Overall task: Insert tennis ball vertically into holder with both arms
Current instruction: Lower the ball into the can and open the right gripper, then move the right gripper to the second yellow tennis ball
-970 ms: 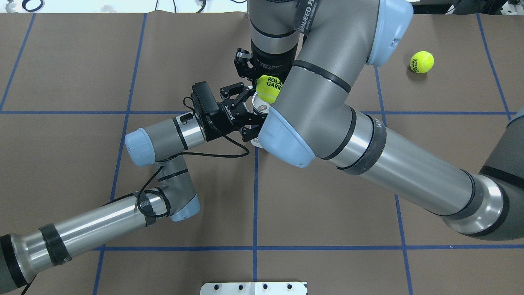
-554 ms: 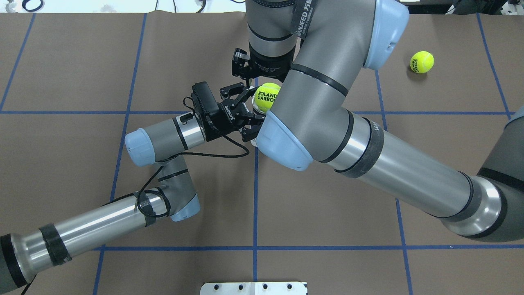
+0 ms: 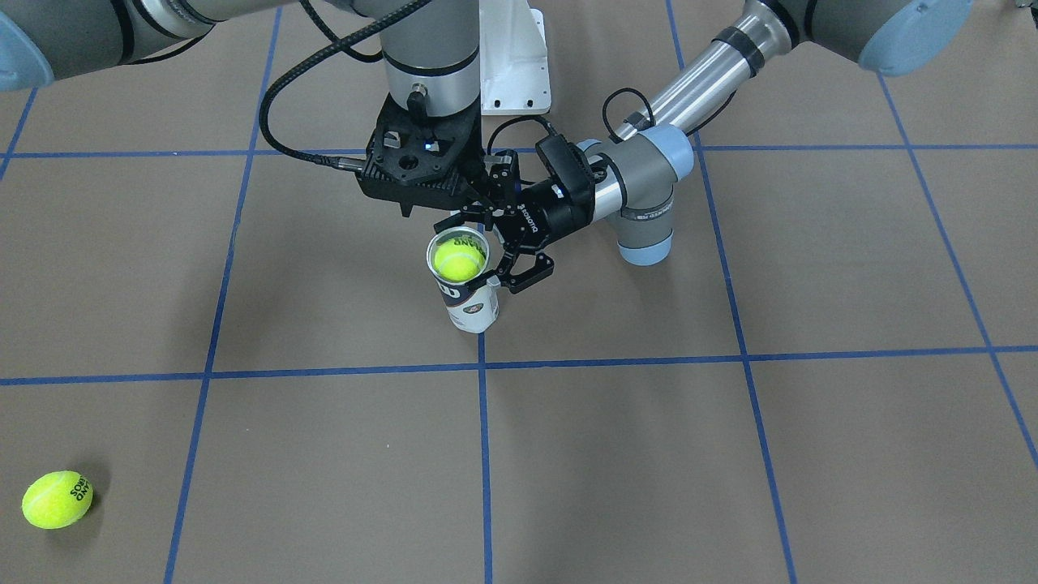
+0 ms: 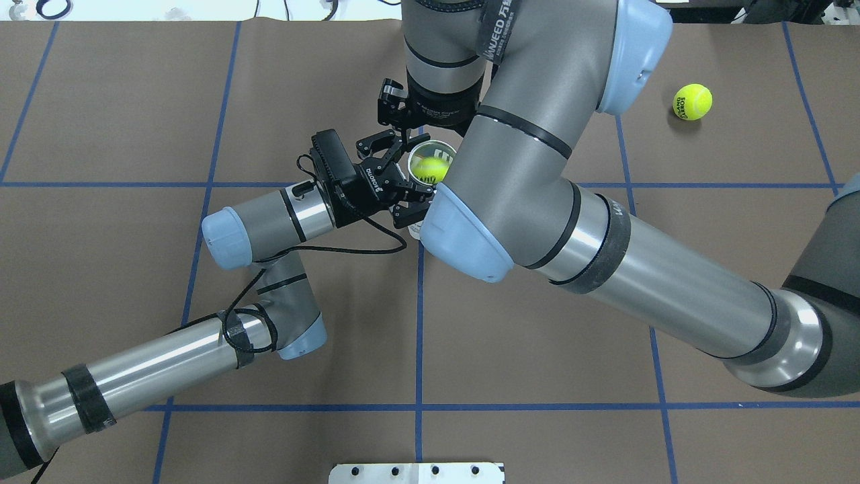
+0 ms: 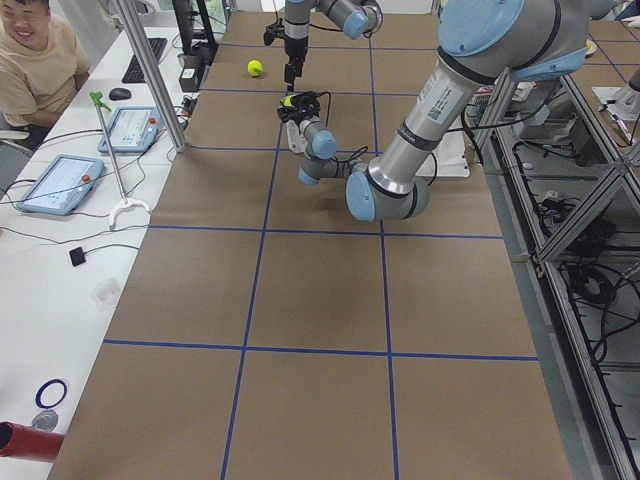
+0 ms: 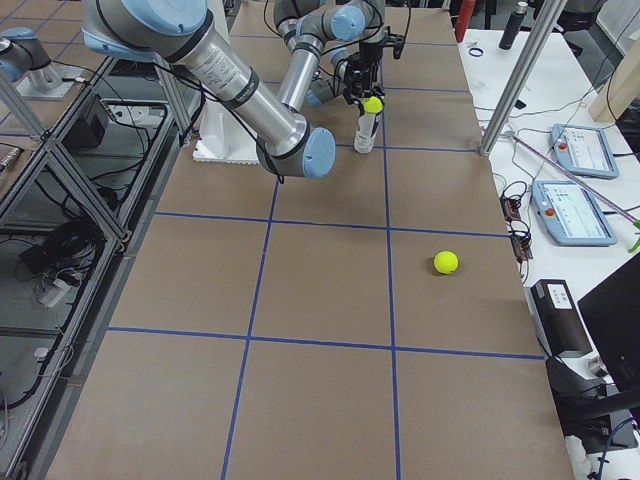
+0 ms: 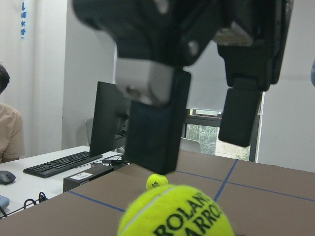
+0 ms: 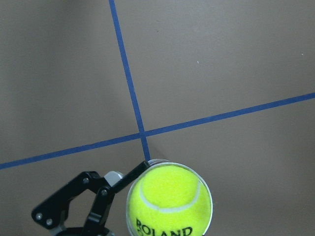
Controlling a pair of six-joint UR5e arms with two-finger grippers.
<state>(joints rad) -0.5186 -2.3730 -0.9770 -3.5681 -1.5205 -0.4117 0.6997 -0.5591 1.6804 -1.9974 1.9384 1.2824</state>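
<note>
The holder (image 3: 472, 307), a clear tube with a navy and white label, stands upright near a blue grid crossing. My left gripper (image 4: 413, 180) comes in sideways and is opening around the holder's upper part. A yellow tennis ball (image 3: 459, 259) printed "ROLAND GARROS" sits in the holder's mouth and also shows in the right wrist view (image 8: 170, 196). My right gripper (image 7: 197, 152) points down just above the ball. Its fingers (image 7: 152, 128) stand apart and do not touch the ball.
A second tennis ball (image 4: 692, 101) lies loose on the brown mat, far to my right. The white pedestal base (image 3: 511, 65) stands at the robot's side of the table. A person (image 5: 30, 60) sits at a side desk with tablets (image 5: 60, 185).
The ball, held above the holder by the right gripper, has dropped into the holder's mouth. The right gripper has let go of it. The left gripper and holder have shifted slightly.
</note>
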